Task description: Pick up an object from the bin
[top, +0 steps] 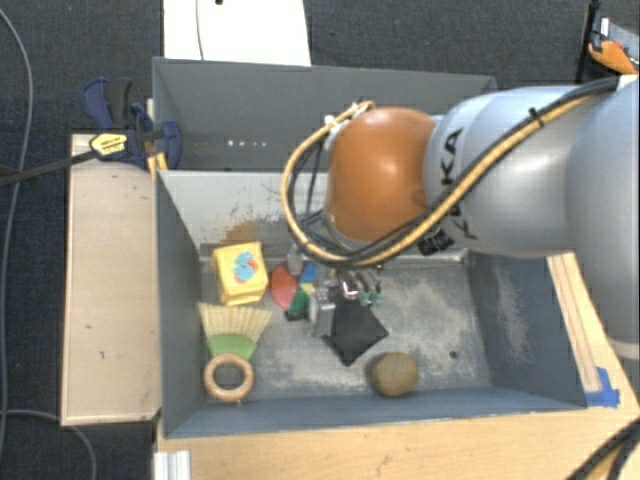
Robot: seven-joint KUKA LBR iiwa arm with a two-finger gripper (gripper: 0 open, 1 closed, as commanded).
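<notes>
Black and flat, a sharp-cornered piece lies on the floor of the bin near its middle, and your pincer sits low at that piece's upper left edge, under the arm's orange cover. You cannot tell from this angle how far the pincer is open or whether it has hold of anything, because the cover and cables crowd the wrist. Nothing looks lifted clear of the floor. Just to the pincer's left lie a red lump and a green bit, close together. A yellow cube stands farther left, well apart from the pincer, and an olive ball rests near the front wall, below the black piece. By my reading you are at the reach, down among the things, with the pick itself not yet made. The black piece is perhaps the target, since it lies nearest, though the red lump is nearly as close. The next move calls for a firm closing on one thing only, then a straight lift. A flat piece lying flush on metal gives little to bite on, so you may need an edge or corner. Watch that the red and green neighbours are not dragged along.
</notes>
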